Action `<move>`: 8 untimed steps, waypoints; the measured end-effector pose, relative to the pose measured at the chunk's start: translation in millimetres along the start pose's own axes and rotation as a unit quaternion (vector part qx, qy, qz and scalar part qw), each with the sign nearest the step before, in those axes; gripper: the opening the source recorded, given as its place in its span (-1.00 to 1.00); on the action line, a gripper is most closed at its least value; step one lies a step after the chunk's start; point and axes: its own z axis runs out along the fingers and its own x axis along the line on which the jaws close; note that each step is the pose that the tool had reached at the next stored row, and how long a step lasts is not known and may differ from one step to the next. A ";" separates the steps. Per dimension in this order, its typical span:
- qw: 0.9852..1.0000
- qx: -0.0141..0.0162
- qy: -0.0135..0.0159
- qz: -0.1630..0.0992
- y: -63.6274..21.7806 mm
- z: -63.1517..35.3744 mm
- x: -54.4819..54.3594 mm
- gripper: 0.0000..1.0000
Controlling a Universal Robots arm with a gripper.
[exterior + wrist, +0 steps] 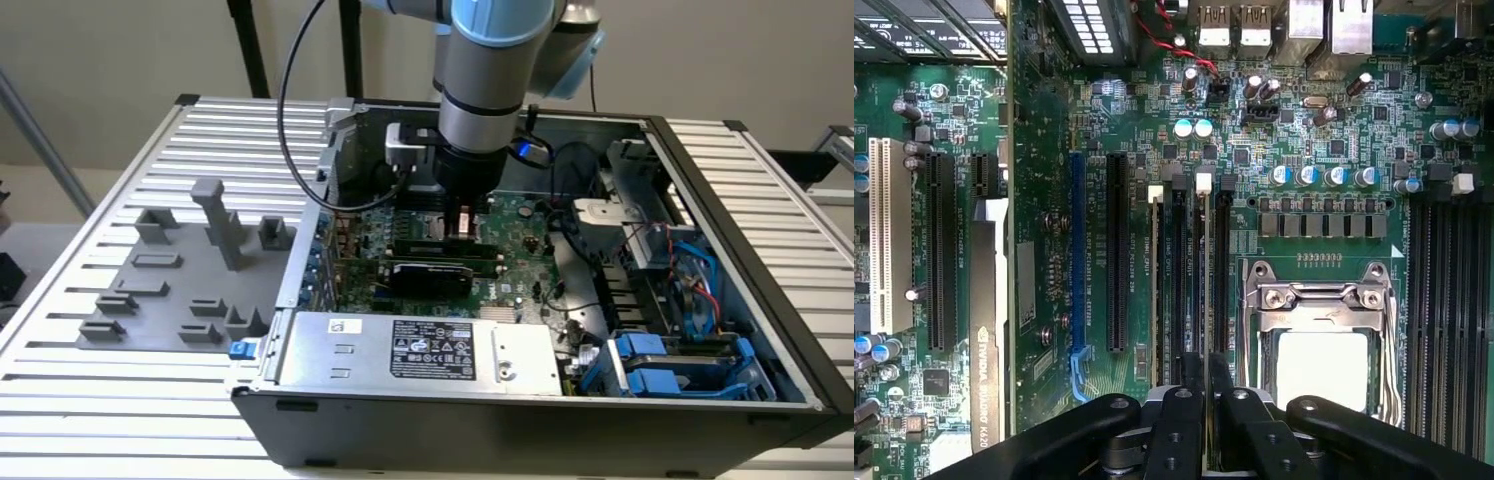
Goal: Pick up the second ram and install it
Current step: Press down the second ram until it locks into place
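- Pincer (1204, 385) sits low inside the open computer case (747, 200), its two black fingers (1176, 430) drawn close on the thin top edge of the second ram (1201, 260); you can see it pinching that strip from the wrist view.
- Your second ram stands on edge in one of the memory slots (1222, 270) just beside the processor socket (1319, 330), with a white latch (1203, 181) at its far end.
- Another memory stick (1156, 290) with a white latch stands in a neighbouring slot, close on the other side, so the pincer works in a tight row.
- Past that you have the long black and blue expansion slots (1116, 250) and a graphics card (989, 330) lying along the board.
- From the exterior view you see the arm (494, 90) coming straight down into the case, its wrist above the pincer tips and the strip.
- That view also gives you the power supply (427, 350) at the near edge of the case, blue drive brackets (667, 365) toward the exterior view's right, and cables (574, 230) strung near the arm.
- On the bench (80, 420), toward the exterior view's left, a grey fixture tray (174, 290) with upright blocks lies right beside the case.
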 end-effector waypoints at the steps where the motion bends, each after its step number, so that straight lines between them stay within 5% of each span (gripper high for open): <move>1: 1.000 0.000 0.000 0.000 0.0 0.0 0.0 -1.00; 6: 1.000 0.000 0.000 0.000 0.1 0.0 0.0 -1.00; 7: 1.000 0.000 0.000 0.000 0.0 0.0 0.0 1.00; 8: 1.000 0.000 0.000 0.000 0.0 0.0 0.0 1.00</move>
